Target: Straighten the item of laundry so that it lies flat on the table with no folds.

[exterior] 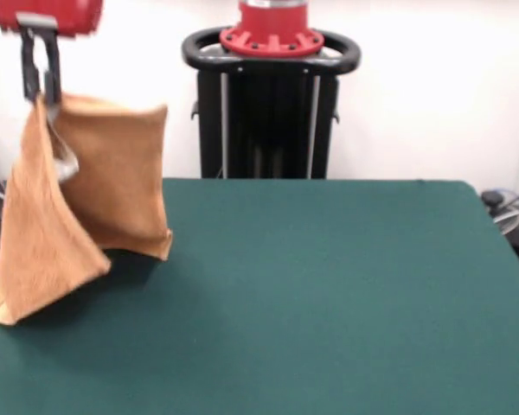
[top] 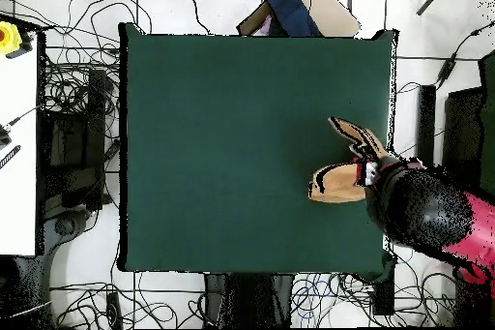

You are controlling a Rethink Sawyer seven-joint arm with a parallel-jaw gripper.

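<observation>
Hanging from the gripper (exterior: 41,91) at ten o'clock in the front view, one hand towel (exterior: 78,199) is held up, still folded.

Nearest, its lowest corner is seen at the green table (exterior: 329,294) edge at about eight o'clock; whether it touches cannot be told. Higher, the cloth is draped in two hanging panels. At the top, the fingers are clamped together on the upper edge. Nothing is judged flattened yet: laying out and smoothing remain. Counted: one towel, one table, one gripper.
</observation>
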